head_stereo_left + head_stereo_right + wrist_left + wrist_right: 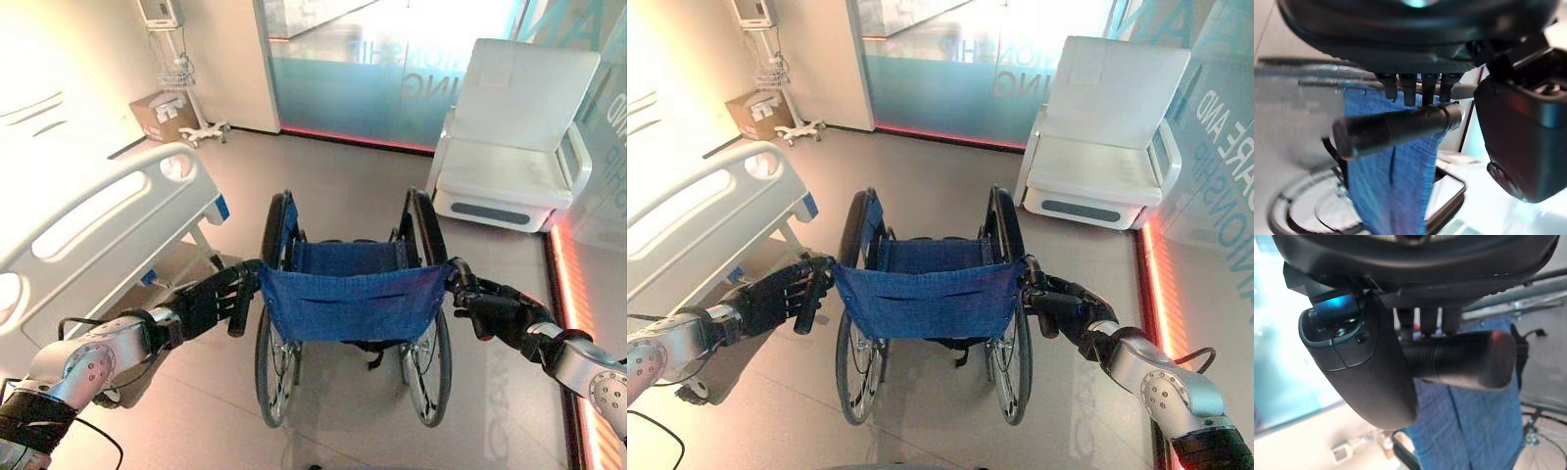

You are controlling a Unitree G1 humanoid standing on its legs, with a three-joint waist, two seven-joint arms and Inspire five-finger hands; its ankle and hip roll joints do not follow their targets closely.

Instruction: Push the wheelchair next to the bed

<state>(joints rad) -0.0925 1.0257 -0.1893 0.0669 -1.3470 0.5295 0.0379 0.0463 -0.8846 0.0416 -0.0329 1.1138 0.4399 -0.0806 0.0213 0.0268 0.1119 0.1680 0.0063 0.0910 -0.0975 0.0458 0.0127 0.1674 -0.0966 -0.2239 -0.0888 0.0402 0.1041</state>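
The wheelchair stands in the middle of the floor with its blue back toward the robot, and the bed lies just to its left. The left hand is still open at the left push handle, and the right hand is curled round the right push handle, so the grasping step looks under way. The next move probably needs the left hand to close round its handle, before an even push that brings the chair in alongside the bed rail without its left wheel clipping the frame. A white recliner sits far right, a cardboard box far left.
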